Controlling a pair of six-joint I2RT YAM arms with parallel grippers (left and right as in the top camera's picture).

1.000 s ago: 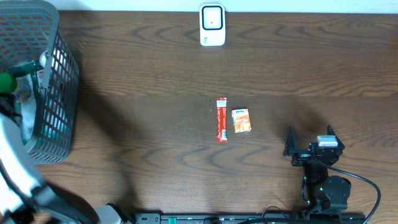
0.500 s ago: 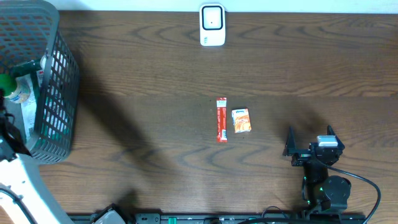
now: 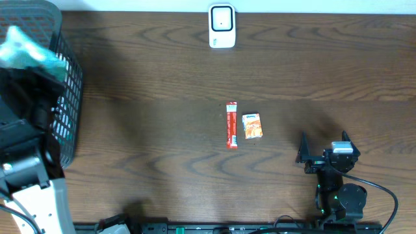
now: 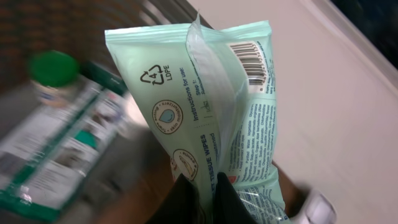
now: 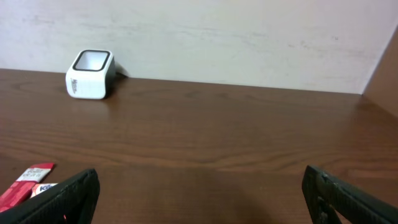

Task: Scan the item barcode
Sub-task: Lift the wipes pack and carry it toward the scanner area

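My left gripper (image 4: 210, 198) is shut on the lower edge of a pale green pack of wet tissue wipes (image 4: 211, 106), held upright above the basket. A barcode (image 4: 252, 61) is printed near the pack's top right corner. From overhead the pack (image 3: 29, 49) shows blurred at the far left, over the basket. The white barcode scanner (image 3: 221, 26) stands at the table's back edge, also visible from the right wrist (image 5: 90, 74). My right gripper (image 3: 323, 151) rests open at the front right, with nothing between its fingers (image 5: 62, 199).
A grey mesh basket (image 3: 65, 97) stands at the far left; a green-capped bottle (image 4: 55, 68) and other packs lie in it. A red stick packet (image 3: 231, 125) and a small orange packet (image 3: 252, 125) lie mid-table.
The left arm has risen out of the basket with the green wipes pack, which now sits high above the rim. The right arm has stayed still.
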